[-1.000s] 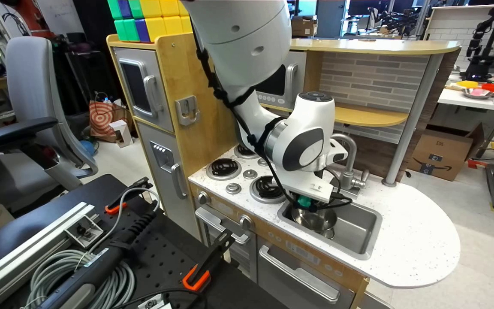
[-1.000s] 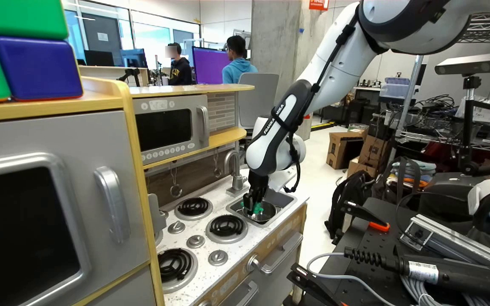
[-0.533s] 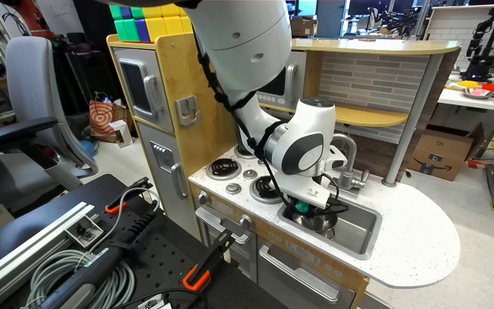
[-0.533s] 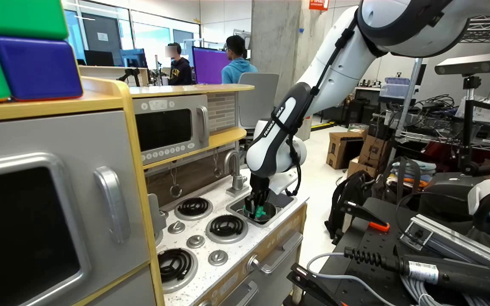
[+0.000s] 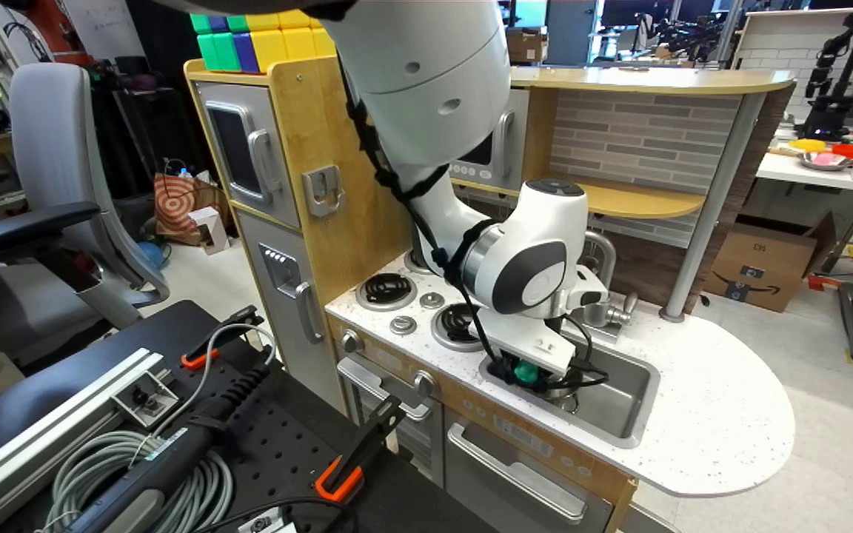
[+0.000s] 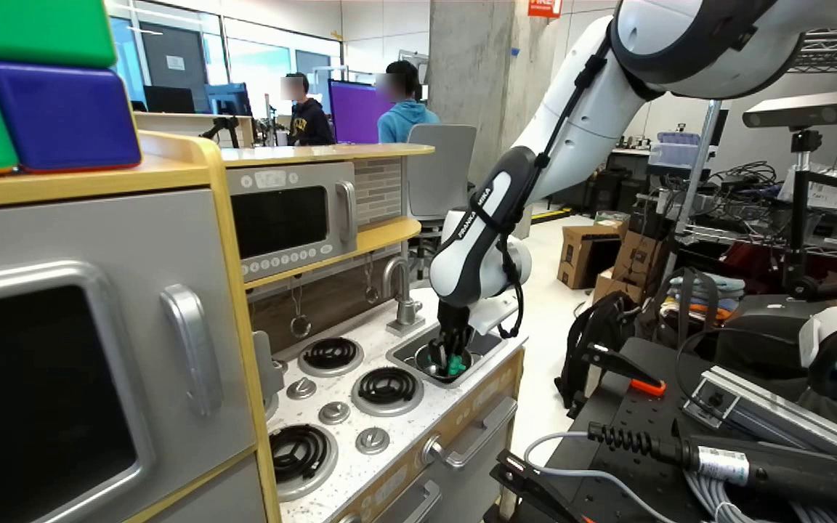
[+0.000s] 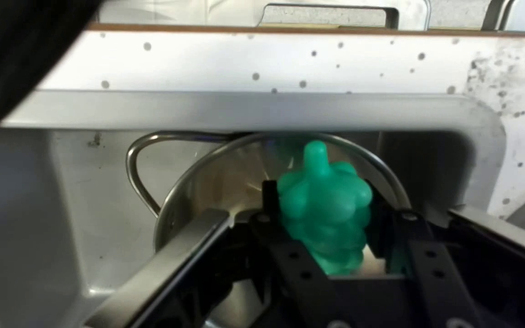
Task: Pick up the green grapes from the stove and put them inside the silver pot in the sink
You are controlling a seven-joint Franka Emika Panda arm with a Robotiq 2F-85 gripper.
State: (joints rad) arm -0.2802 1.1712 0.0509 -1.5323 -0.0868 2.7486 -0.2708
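The green grapes (image 7: 324,196) are between my gripper's fingers in the wrist view, stem pointing up in that picture. My gripper (image 7: 321,207) is shut on them, with a dark finger at either side. It holds them over the silver pot (image 7: 219,180), whose round rim and looped handle show behind. In an exterior view the grapes (image 6: 455,365) and gripper (image 6: 449,356) appear within the pot's rim; the exact height is hard to tell. The pot stands in the sink (image 7: 107,111). The stove (image 6: 333,412) is beside the sink. In an exterior view the arm hides most of the pot.
The curved faucet (image 6: 396,290) rises behind the sink. The microwave (image 6: 284,221) and wooden shelf (image 5: 634,200) stand above the counter at the back. A black table (image 5: 263,414) with cables and clamps is in front of the kitchen. The white counter (image 5: 715,400) extends beyond the sink.
My gripper has moved with the grapes away from the stove side, further over the pot, and appears slightly lower. The grapes stay held; the pot has not visibly moved.
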